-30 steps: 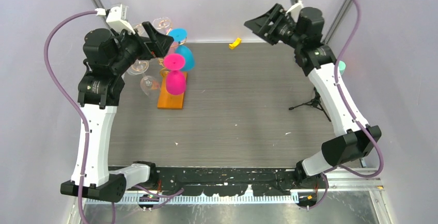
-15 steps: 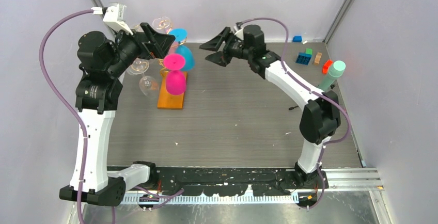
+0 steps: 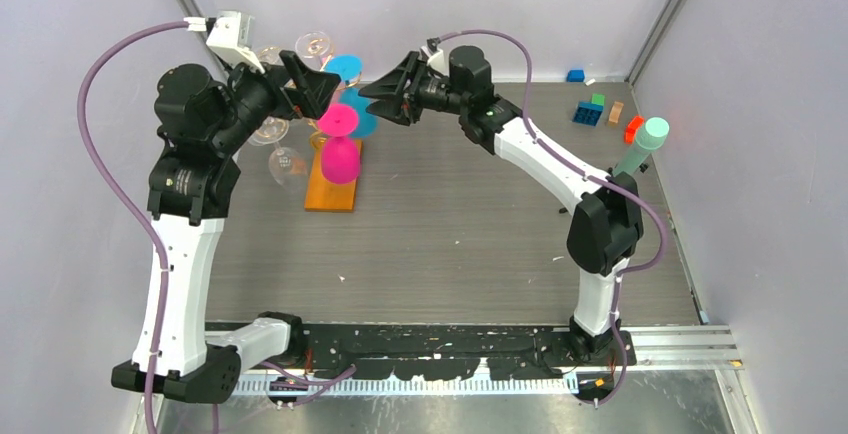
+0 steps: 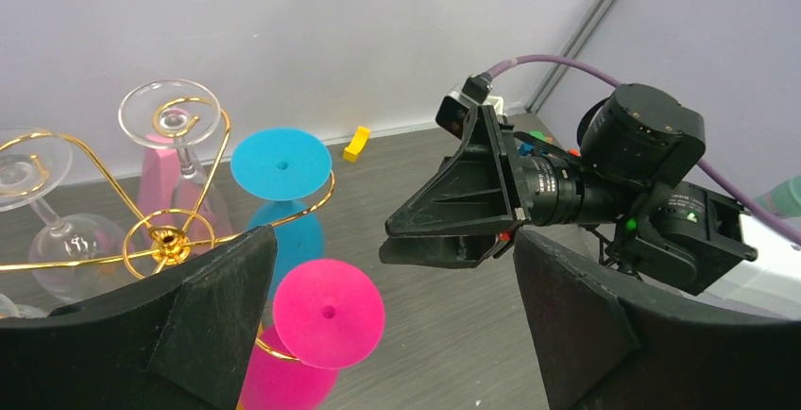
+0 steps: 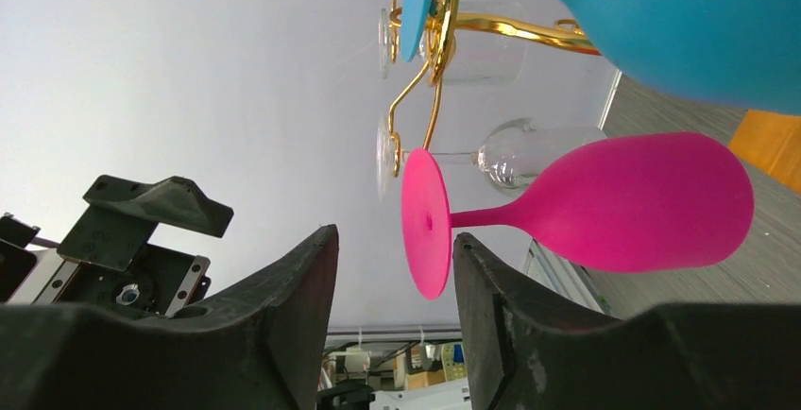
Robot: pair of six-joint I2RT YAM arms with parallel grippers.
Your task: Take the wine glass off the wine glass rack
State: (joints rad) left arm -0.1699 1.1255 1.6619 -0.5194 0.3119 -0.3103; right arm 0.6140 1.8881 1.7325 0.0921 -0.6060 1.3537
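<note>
The wine glass rack (image 3: 333, 186) stands at the back left, gold wire arms (image 4: 168, 238) on an orange base. A pink wine glass (image 3: 338, 149) and a blue wine glass (image 3: 356, 106) hang upside down from it, with clear glasses (image 3: 285, 162) beside them. My left gripper (image 3: 318, 86) is open and empty, above the pink glass's foot (image 4: 328, 313). My right gripper (image 3: 378, 99) is open and empty, pointing at the rack from the right. In the right wrist view the pink glass (image 5: 614, 202) lies ahead, and its foot (image 5: 425, 221) shows just beyond the open fingers (image 5: 283, 334).
A yellow piece (image 3: 455, 83) lies at the back edge. Coloured blocks (image 3: 595, 112) and a teal cylinder (image 3: 645, 144) sit at the back right. The two grippers face each other closely over the rack's right side. Purple walls enclose the table.
My right arm has swung from the back right across the table to the rack. My left gripper stays over the rack, shifted only slightly.
</note>
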